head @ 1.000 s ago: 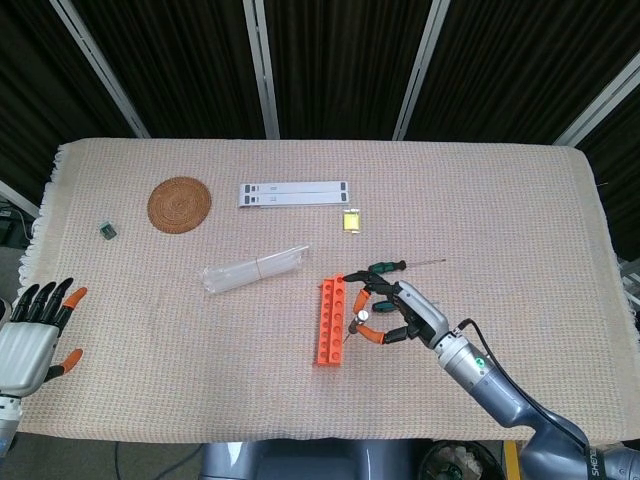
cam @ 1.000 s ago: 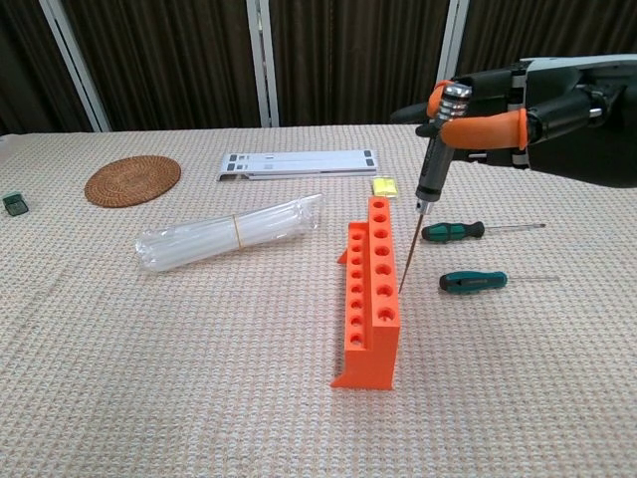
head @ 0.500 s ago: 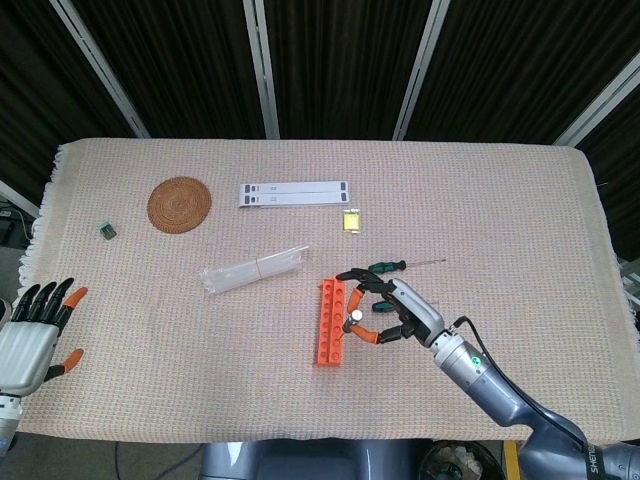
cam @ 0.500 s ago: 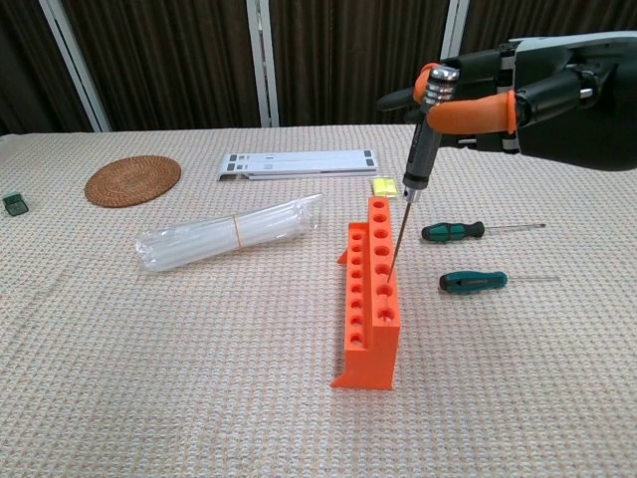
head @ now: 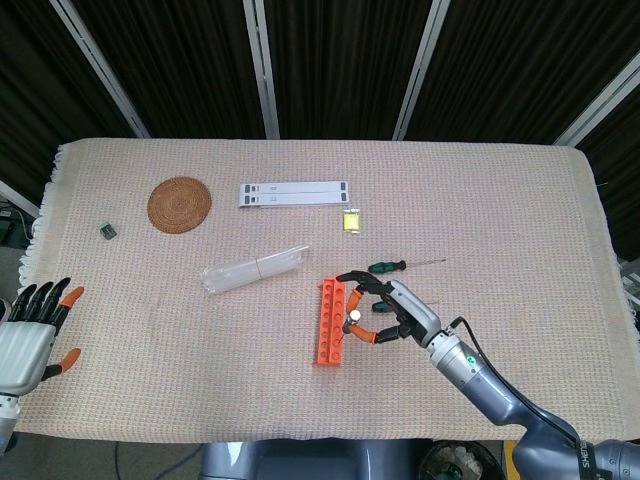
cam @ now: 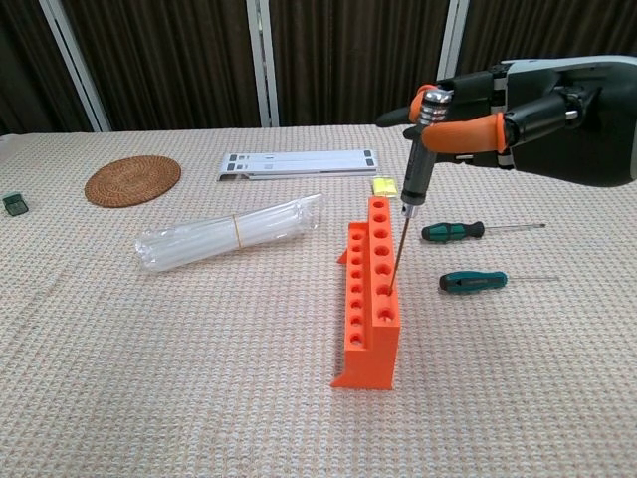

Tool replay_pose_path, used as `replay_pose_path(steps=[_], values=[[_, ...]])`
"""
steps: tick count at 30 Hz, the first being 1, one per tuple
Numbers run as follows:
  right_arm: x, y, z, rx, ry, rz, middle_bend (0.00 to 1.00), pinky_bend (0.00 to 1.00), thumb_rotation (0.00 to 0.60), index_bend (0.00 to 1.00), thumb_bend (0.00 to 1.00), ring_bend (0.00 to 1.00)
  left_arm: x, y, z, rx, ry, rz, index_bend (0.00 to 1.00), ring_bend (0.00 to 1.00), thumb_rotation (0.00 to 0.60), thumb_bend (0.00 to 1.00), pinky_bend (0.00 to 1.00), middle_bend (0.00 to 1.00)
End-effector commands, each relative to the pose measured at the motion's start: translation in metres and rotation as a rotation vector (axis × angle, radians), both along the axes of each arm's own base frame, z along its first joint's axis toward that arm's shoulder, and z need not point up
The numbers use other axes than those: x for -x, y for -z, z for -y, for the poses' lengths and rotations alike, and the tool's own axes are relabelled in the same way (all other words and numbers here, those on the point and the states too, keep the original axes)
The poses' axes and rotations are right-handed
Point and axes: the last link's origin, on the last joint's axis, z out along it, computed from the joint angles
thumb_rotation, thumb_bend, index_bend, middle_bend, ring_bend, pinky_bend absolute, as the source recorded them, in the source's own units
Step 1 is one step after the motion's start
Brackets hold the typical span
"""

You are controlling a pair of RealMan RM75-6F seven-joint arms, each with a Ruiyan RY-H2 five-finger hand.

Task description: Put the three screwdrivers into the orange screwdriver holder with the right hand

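A beige woven cloth [head: 520, 220] covers the table, and everything lies on it. The right hand [cam: 518, 110] reaches in over the table's right half and pinches the handle of a grey screwdriver [cam: 413, 159] between orange-tipped fingers [cam: 468, 132]; the tool stands nearly upright, leaning slightly, with its thin shaft reaching down to the upper row of the orange screwdriver holder [cam: 370, 299], toward the near end, the tip not yet in a hole. The holder stands about mid-table, its long side running away from the robot. To its left lies a clear plastic bundle [cam: 227, 237] of tubes bound by a rubber band. Behind that, a flat white strip [cam: 296, 162] with dark markings lies crosswise, and a round woven coaster [cam: 132, 180] sits far left. The left hand [head: 32, 330] hangs off the table's near-left edge, holding nothing, its fingers spread apart. Right of the holder lie two green-handled screwdrivers: the farther one [cam: 468, 230] and the nearer one [cam: 483, 281], both flat, shafts pointing right, apart from each other. A small yellow block [cam: 385, 185] rests just beyond the holder's far end, and a tiny dark green object [cam: 12, 204] sits by the left edge.
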Motion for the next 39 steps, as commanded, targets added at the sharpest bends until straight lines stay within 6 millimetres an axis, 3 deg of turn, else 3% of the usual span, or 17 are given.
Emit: replay_pose_path(steps=[1,18,39], values=[[0.001,0.002,0.001,0.007,0.002,-0.003,0.14,0.00,0.600,0.57,0.42,0.00,-0.001,0.000,0.000,0.002,0.002,0.001,0.10,0.00,0.600,0.23,0.00,0.00],[0.013,0.030,-0.013,0.029,-0.072,-0.086,0.14,0.00,0.600,0.57,0.42,0.00,-0.001,-0.008,-0.003,-0.032,0.009,-0.010,0.10,0.00,0.600,0.23,0.00,0.00],[0.010,0.051,-0.008,0.077,-0.095,-0.163,0.14,0.00,0.600,0.57,0.42,0.00,0.002,-0.007,-0.005,-0.031,-0.004,-0.011,0.10,0.00,0.600,0.23,0.00,0.00]])
